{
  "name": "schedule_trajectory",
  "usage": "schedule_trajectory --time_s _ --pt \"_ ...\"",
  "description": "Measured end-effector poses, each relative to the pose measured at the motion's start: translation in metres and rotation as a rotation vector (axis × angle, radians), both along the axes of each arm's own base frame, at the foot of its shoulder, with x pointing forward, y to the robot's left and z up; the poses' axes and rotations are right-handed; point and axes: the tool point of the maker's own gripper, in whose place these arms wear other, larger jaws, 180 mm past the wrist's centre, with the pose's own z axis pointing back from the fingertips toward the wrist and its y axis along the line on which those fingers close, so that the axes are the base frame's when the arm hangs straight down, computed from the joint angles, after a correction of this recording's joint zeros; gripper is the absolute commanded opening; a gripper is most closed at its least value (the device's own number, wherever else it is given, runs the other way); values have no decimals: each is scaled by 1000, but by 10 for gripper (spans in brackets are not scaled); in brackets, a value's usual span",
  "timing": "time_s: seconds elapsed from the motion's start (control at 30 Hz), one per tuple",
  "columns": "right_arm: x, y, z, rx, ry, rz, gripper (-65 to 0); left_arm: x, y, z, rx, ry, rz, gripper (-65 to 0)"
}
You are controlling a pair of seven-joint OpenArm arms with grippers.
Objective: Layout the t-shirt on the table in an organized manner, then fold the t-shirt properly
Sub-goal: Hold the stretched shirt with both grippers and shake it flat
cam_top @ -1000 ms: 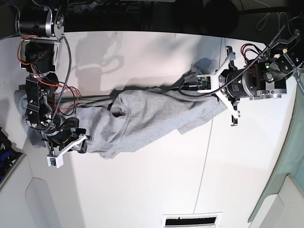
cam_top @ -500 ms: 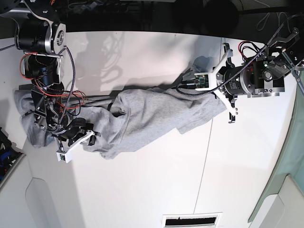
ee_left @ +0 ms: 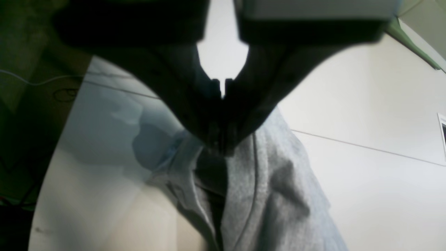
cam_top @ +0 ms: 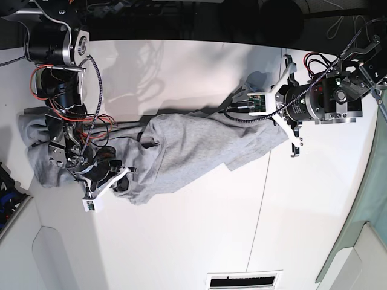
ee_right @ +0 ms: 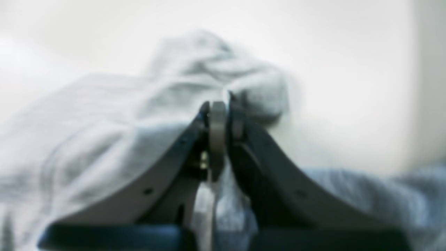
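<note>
The grey t-shirt (cam_top: 181,154) is being stretched as a long, rumpled band across the white counter (cam_top: 199,241), running from the scene's left edge to right of centre. It is lying bunched rather than flat, so the laying-out step is judged to be under way, with folding not yet begun.

The left claw (cam_top: 279,121), at the scene's right, is being kept pressed together on one end of the shirt. In the left wrist view the dark fingers (ee_left: 209,115) are meeting at their tips with grey fabric (ee_left: 264,188) hanging directly below them, so that end is being held clamped. It is probably being held as an anchor against which the cloth can be pulled taut.

The right claw (cam_top: 106,181), at the scene's left, is being closed on the near edge of the garment's other end. In the blurred right wrist view the jaws are drawn together with a fold of pale fabric (ee_right: 223,195) pinched between them, and a heap of shirt (ee_right: 209,69) is lying just beyond. A loose bunch of cloth (cam_top: 33,151) is being left behind this arm at the far left, still unspread.

With both ends gripped, a pull apart is judged to be what the hold is for.
</note>
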Motion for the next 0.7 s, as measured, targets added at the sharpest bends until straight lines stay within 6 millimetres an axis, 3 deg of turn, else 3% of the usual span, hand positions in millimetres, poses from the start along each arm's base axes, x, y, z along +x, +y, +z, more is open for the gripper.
schedule_trajectory --time_s 0.17,0.27,0.4,0.5,0.6,0.7 --pt "8 1 42 -9 -28 32 -650 11 2 7 2 -32 7 -650" --pt "-4 2 69 -2 -56 55 -650 17 8 12 12 -49 19 -650" --pt "-44 -11 85 6 -32 100 -650 34 17 26 8 -99 56 -650" --pt "-84 -33 86 -16 -39 97 -650 45 25 37 20 -123 49 -650" --pt "-132 -48 79 -31 -15 64 -650 42 35 40 39 -101 37 -650" --pt "-179 -53 86 -1 -23 40 -650 37 50 40 69 -74 32 -650"
